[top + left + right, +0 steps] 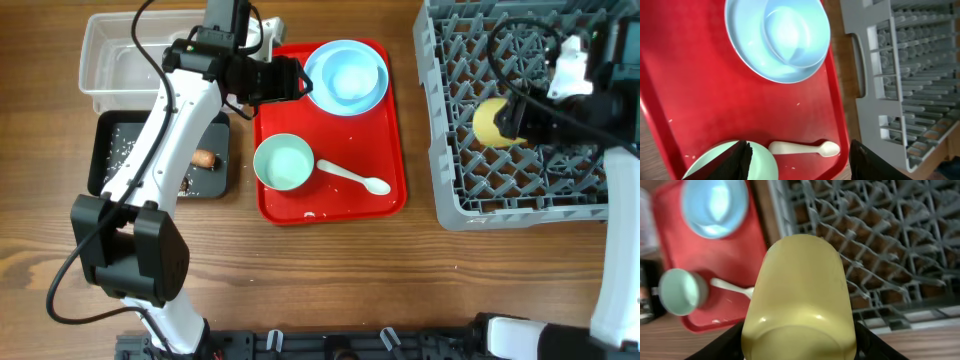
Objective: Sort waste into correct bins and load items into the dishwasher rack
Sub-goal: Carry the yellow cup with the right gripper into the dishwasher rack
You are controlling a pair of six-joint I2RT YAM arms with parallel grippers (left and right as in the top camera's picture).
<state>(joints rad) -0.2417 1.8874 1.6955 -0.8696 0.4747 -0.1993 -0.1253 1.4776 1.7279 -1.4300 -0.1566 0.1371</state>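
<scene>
Grips cup (800,295) across its wall in right gripper (497,122), fingers pressed on both sides, over rack (520,212) and above the pegs, not yet set down. Looks light, stiff, smooth plastic, so probably slippery. Best pinched mid-wall with modest force, mouth down between pegs.

Hovers left gripper (802,161) over red tray (390,120), fingers spread wide, nothing between them.

Just below it: mint bowl (284,162) and spoon (350,178), spoon handle touching or almost touching the bowl. Judged thin, light and low-lying, so hard to get under; best taken at mid-handle, across the narrow width. For the mint bowl, rim pinch, one finger inside.

Further up the tray: pale bowl (787,32) nested in plate (747,45). Probably rigid, glossy, prone to sliding; lift bowl by rim first, plate by edge after.

Off to the far left: black tray (110,150) with rice and sausage piece (205,158), then clear tub (100,60) behind it.
</scene>
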